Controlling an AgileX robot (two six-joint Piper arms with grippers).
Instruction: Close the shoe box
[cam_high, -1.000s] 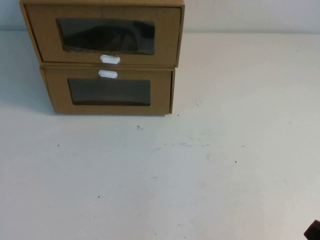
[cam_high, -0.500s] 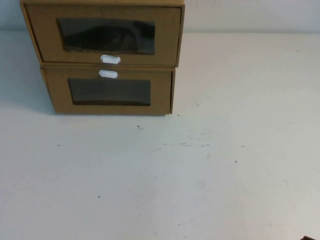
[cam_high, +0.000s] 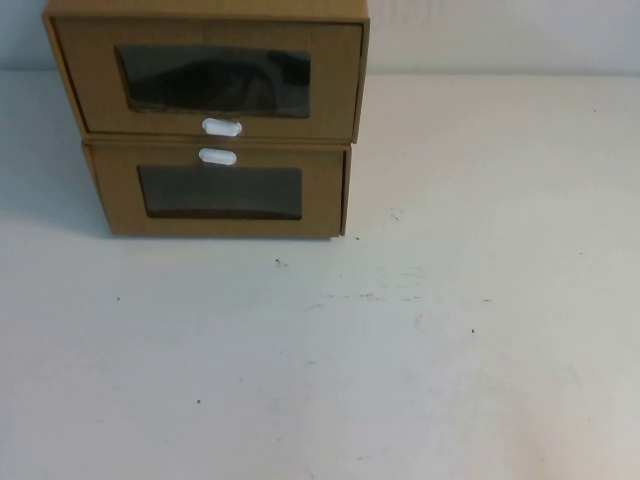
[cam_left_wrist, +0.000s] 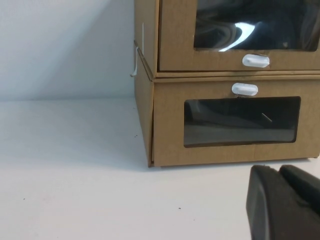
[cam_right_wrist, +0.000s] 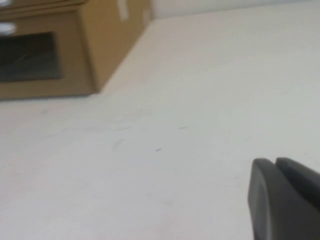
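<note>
Shoe box (cam_high: 212, 78) sat stacked on lower box (cam_high: 220, 190) at counter (cam_high: 420, 340) far edge; left claw (cam_left_wrist: 285, 200) and right claw (cam_right_wrist: 285, 197) pressed shut, well clear.

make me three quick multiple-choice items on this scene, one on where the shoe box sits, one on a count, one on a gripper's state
1. The shoe box sits:
A) on the lower box
B) beside it
C) under it

2. White pull tabs in the high view:
A) one
B) two
C) four

3. The left gripper is:
A) gripping a tab
B) shut, low on the table before the boxes
C) inside a box

Answers: 1 A, the box with its tab below the window is on top. 2 B, one per front. 3 B, its fingers meet, holding nothing. The right gripper, shut too, hangs over bare table.
</note>
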